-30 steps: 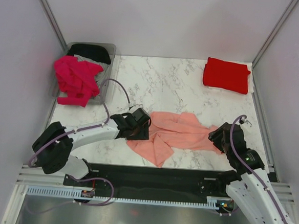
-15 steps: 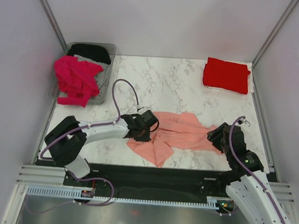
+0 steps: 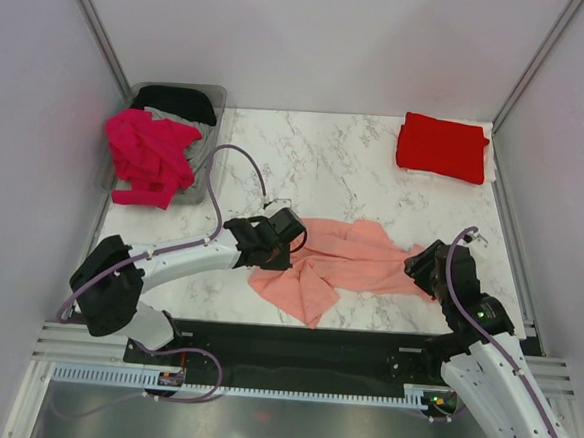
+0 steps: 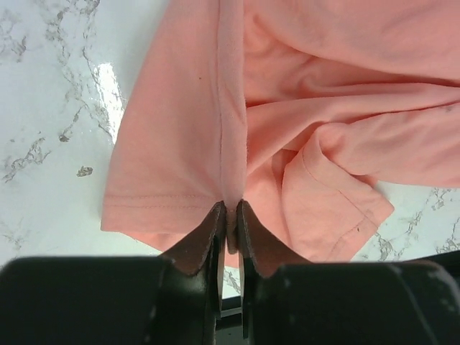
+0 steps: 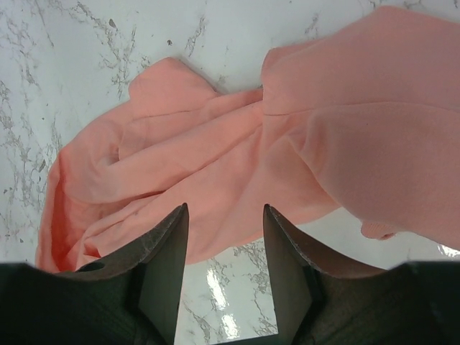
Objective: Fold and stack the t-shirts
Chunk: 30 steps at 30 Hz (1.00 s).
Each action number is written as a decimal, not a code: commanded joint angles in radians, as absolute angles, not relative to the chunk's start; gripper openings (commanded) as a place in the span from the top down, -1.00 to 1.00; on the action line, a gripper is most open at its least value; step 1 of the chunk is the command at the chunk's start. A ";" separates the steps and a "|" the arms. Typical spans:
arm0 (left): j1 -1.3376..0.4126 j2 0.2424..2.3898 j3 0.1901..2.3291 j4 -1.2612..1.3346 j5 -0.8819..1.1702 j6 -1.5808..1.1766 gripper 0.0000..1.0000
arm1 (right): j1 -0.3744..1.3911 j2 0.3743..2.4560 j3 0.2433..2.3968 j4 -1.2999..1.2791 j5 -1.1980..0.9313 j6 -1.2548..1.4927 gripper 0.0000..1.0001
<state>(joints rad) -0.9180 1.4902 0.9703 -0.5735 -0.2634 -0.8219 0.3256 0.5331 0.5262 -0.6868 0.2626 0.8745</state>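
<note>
The salmon t-shirt point(image 3: 350, 255) lies crumpled on the table point(image 3: 326, 161), long axis left-to-right between both arms; the left gripper point(image 4: 228, 228) is clamped on a fold at its left end, while the right gripper point(image 5: 224, 248) hovers, jaws apart, over its right end.

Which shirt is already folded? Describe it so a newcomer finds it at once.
Start at the marble table, then go to its far right corner. There lies the bright red t-shirt, a flat rectangle. Unlike the crumpled salmon pink shirt mid-table and the magenta shirt spilling from the bin, it alone is folded.
</note>
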 commanded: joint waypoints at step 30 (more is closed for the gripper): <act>-0.859 1.229 0.812 -0.700 -0.319 -0.693 0.96 | 0.330 1.715 1.054 -0.411 0.180 0.494 -0.36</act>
